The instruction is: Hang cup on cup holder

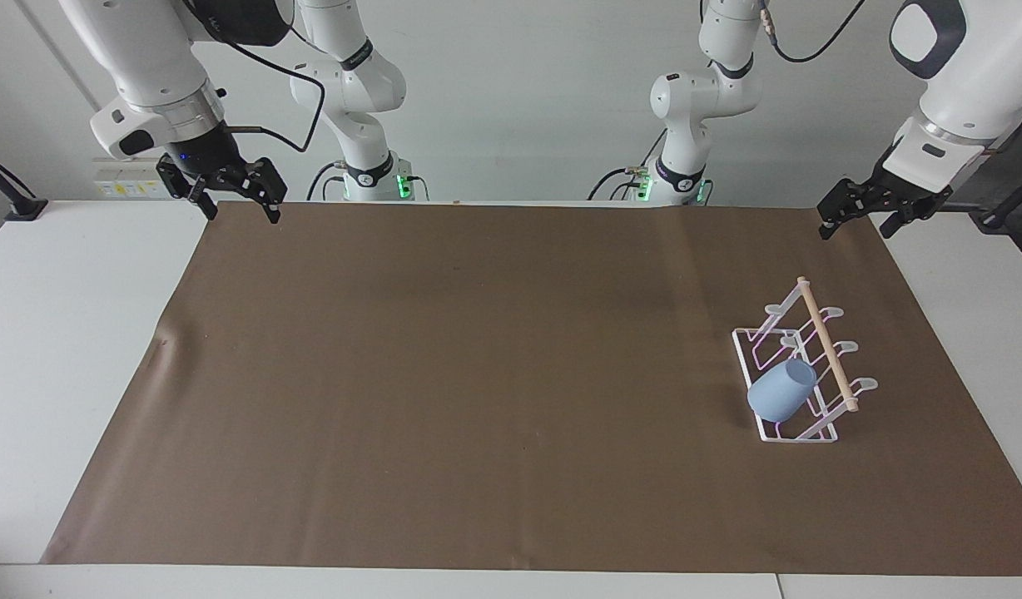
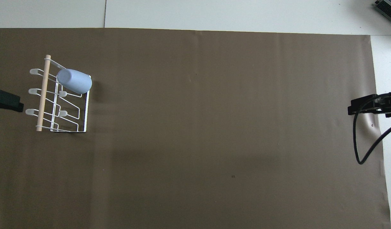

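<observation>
The cup [image 1: 781,391] is hung tilted on the rack [image 1: 802,366]; it could slip off if jolted. Both hands, left [image 1: 859,218] and right [image 1: 232,196], are held open, empty.

cup [image 1: 781,392] hung on cup holder [image 1: 798,366] | both grippers raised, empty

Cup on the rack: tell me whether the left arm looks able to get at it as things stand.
Probably yes. The cup hangs tilted on a prong of the rack, at the left arm's end of the table. The left tool is raised nearby, open and empty, with the rack's wooden bar and white hooks between it and the cup.
</observation>
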`<state>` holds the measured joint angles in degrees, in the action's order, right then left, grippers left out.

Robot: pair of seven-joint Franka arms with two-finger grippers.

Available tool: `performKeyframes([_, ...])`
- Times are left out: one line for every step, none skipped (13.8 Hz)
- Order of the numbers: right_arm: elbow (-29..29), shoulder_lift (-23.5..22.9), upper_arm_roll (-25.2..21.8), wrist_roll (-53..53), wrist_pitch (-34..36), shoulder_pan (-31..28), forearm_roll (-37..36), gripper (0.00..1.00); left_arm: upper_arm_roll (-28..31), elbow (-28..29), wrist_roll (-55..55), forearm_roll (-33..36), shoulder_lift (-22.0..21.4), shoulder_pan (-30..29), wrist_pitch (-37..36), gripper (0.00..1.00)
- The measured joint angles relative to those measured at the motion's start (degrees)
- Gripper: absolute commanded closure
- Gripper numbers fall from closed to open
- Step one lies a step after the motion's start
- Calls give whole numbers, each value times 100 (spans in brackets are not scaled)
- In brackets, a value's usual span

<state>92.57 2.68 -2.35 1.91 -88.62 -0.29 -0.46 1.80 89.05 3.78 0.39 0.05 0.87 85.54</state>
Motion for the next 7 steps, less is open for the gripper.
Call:
performKeyframes([0,0,0,0,0,0,0,0,77,-2,5,-44,0,45,-18,0])
performKeyframes([0,0,0,0,0,0,0,0,95,-4,12,-69,-1,53,-27,0])
performKeyframes([0,0,0,0,0,0,0,0,98,-5,13,-83,-2,71,-43,0])
performKeyframes([0,0,0,0,0,0,0,0,105,-5,13,-85,-5,106,-58,0])
performKeyframes([0,0,0,0,0,0,0,0,106,-6,13,-86,-8,129,-67,0])
performKeyframes([0,0,0,0,0,0,0,0,106,-6,13,-86,-9,135,-71,0])
performKeyframes([0,0,0,0,0,0,0,0,112,-6,13,-86,-9,133,-77,0])
